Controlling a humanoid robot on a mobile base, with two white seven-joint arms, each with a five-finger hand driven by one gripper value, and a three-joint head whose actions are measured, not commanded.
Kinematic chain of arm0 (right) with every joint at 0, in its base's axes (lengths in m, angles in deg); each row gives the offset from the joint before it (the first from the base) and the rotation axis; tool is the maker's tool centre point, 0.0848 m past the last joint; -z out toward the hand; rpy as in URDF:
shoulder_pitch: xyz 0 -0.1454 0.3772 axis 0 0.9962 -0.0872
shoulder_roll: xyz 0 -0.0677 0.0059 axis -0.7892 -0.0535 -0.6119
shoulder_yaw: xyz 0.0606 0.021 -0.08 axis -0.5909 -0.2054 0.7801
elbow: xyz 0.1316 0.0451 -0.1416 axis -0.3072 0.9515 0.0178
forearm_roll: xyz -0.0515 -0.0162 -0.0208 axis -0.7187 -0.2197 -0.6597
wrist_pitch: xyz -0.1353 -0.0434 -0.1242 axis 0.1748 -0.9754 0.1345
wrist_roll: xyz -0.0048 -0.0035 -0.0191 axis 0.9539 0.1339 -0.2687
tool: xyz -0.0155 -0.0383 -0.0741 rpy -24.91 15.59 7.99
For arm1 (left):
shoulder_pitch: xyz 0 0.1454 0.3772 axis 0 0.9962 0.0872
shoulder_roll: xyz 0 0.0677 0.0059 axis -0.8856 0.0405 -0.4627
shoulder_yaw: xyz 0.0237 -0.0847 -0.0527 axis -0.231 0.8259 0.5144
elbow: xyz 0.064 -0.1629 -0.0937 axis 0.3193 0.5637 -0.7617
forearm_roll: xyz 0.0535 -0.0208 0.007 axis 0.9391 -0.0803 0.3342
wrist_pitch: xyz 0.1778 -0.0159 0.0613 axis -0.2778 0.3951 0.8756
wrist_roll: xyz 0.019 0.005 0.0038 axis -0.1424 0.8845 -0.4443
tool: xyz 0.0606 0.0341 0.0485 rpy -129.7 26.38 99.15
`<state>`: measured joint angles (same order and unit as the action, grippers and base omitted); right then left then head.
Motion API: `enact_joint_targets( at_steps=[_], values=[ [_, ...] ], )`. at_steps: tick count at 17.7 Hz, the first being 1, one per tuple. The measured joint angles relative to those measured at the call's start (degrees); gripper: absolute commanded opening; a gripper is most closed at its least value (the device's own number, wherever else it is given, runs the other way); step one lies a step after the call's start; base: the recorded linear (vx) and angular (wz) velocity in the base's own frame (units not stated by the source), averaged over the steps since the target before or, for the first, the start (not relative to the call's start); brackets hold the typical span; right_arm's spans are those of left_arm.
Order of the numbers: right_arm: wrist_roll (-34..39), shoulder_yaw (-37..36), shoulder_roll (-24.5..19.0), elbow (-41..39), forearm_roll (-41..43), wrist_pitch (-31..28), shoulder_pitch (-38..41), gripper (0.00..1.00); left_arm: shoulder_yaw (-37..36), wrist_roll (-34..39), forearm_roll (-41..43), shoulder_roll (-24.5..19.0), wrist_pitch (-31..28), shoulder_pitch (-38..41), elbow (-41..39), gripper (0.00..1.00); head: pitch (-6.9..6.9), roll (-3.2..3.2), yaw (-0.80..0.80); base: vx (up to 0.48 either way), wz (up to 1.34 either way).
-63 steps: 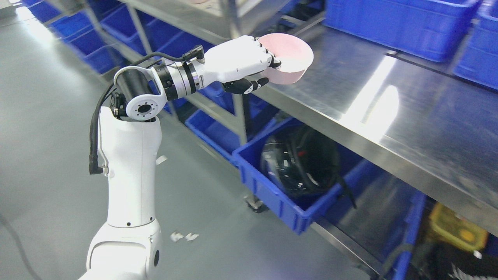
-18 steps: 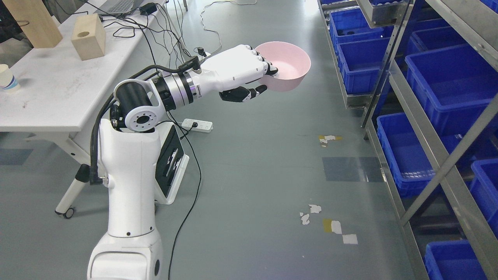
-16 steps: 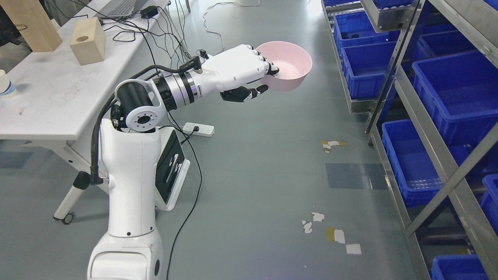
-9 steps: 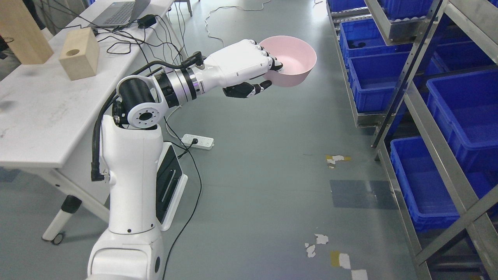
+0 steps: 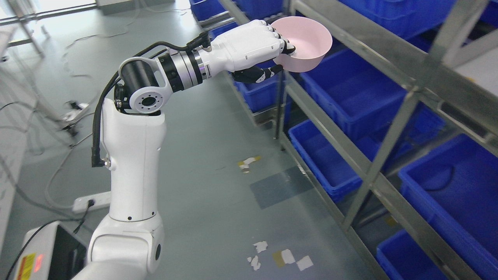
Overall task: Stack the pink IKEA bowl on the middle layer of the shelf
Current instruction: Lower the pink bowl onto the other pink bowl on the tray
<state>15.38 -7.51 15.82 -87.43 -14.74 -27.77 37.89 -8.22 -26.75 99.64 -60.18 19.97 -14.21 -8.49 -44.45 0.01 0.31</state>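
View swings from table side back to shelf (image 5: 389, 128): camera moves, not things. Left hand (image 5: 256, 48) stays clamped on bowl (image 5: 307, 42) rim, bowl aloft at shelf front, not yet placed. Approach resuming, likely.

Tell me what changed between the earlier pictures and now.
Mostly the camera: the view swung from the white table and open floor toward the shelf with its blue bins. That is the robot turning, not the things moving. The left hand keeps its grip on the pink bowl, fingers over the rim, arm posture nearly unchanged. Nothing was let go.
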Motion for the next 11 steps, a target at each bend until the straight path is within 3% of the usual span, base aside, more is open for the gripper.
enact_joint_targets(
  at_steps=[11],
  values=[
    [-0.04, 0.0, 0.0, 0.0, 0.0, 0.0, 0.04, 1.0, 0.39, -0.99, 2.55, -0.48, -2.0, -6.01, 2.94, 0.02, 0.0, 0.0, 0.0, 0.084, -1.24]
  ],
)
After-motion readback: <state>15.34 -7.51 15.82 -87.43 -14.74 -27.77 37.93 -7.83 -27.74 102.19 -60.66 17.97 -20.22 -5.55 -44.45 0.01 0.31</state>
